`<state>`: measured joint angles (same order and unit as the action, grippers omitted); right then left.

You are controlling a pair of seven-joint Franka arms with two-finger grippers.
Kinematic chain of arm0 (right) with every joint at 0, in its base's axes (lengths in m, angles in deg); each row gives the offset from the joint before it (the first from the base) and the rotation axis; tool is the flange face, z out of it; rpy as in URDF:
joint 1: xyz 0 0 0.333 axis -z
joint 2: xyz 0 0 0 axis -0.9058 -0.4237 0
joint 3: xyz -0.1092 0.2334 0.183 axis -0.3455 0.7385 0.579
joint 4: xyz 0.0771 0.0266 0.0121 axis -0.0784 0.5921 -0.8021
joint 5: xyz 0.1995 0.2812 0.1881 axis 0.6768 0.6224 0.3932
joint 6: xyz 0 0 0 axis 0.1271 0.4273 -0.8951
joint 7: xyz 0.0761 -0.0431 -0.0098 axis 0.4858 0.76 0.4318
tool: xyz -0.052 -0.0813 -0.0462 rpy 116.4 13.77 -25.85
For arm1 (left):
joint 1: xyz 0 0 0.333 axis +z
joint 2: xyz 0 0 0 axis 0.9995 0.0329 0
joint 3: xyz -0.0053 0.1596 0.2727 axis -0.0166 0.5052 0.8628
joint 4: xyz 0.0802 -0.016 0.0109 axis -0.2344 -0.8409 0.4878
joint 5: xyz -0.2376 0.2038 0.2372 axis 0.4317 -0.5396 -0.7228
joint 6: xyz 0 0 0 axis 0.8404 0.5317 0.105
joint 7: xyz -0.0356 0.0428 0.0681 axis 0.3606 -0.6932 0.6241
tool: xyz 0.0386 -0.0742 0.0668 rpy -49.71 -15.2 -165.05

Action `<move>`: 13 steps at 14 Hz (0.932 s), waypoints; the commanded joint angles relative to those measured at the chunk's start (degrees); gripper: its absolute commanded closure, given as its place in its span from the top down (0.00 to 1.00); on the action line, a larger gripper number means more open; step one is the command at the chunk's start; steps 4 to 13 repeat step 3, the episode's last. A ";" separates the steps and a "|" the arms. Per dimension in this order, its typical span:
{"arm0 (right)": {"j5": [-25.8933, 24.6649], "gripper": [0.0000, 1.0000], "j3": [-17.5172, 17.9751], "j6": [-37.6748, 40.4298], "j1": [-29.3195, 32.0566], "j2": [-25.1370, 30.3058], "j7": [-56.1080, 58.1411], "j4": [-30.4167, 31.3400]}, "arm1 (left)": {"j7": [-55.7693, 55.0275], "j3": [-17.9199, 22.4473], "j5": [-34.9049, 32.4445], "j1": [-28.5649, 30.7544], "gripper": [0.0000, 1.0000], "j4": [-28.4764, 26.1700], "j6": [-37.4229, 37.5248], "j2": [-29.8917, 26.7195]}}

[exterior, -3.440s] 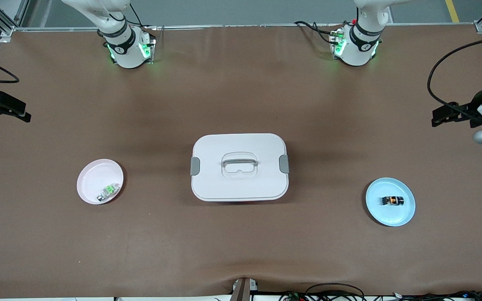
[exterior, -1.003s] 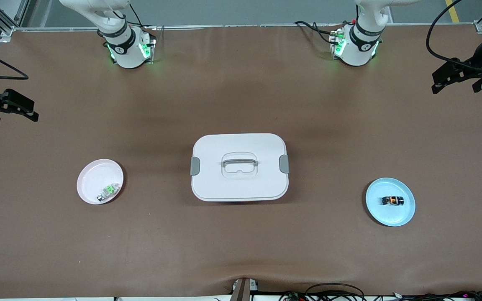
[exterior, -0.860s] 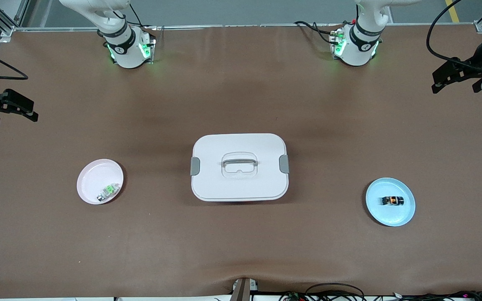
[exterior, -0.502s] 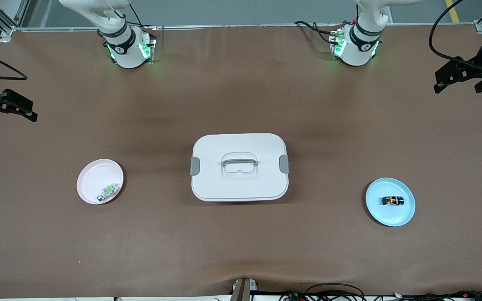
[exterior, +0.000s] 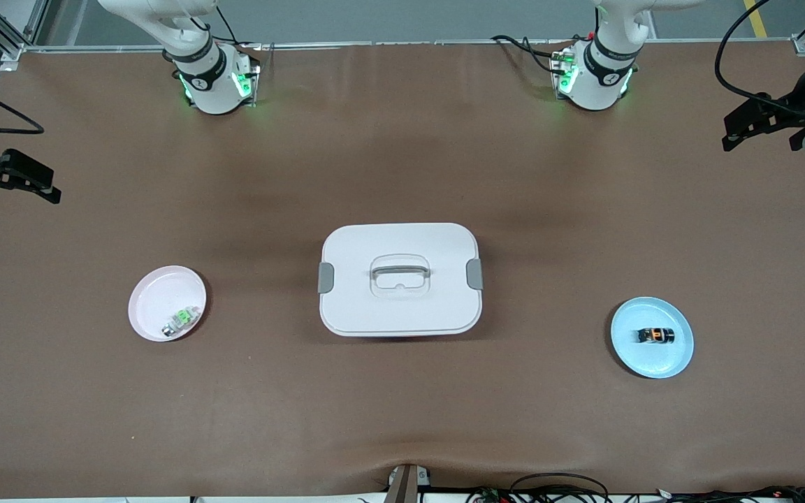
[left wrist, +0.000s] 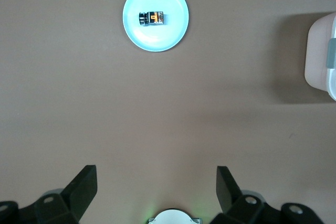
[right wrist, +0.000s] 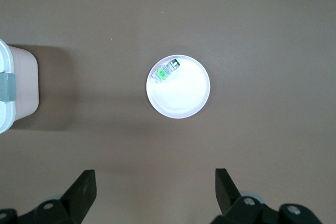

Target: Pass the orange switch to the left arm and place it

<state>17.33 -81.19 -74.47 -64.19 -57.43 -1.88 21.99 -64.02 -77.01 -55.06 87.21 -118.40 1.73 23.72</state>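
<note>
The orange switch [exterior: 656,335] [left wrist: 153,18] lies on a round blue plate [exterior: 654,362] [left wrist: 157,38] toward the left arm's end of the table. The white box [exterior: 400,279] with grey latches stands at the table's middle; one end of the box [left wrist: 321,56] [right wrist: 16,87] shows in each wrist view. My left gripper [exterior: 759,129] [left wrist: 156,182] hangs open and empty, high over the left arm's end of the table, well clear of the switch. My right gripper [exterior: 22,183] [right wrist: 156,182] hangs open and empty over the right arm's end.
A pink plate [exterior: 158,293] [right wrist: 184,100] toward the right arm's end holds a small green-and-clear component [exterior: 180,320] [right wrist: 167,71]. Brown table cover [exterior: 402,419] stretches around the box. Cables run along the table's edge nearest the front camera.
Over the last few seconds the left gripper moved toward the robots' side of the table. In the last second both grippers barely shifted. Box, plates and switch have not moved.
</note>
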 commanded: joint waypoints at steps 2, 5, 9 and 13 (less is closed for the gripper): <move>1.36 1.00 -0.74 -0.17 0.92 1.67 -3.26 1.46 | -0.41 0.78 0.02 -0.67 1.00 2.22 1.40 0.49; 2.32 1.00 -0.74 0.10 1.54 1.75 -3.62 1.46 | -0.41 0.87 0.19 -0.59 1.00 2.22 1.40 0.57; 2.32 1.00 -0.74 0.10 1.54 1.75 -3.62 1.46 | -0.41 0.87 0.19 -0.59 1.00 2.22 1.40 0.57; 2.32 1.00 -0.74 0.10 1.54 1.75 -3.62 1.46 | -0.41 0.87 0.19 -0.59 1.00 2.22 1.40 0.57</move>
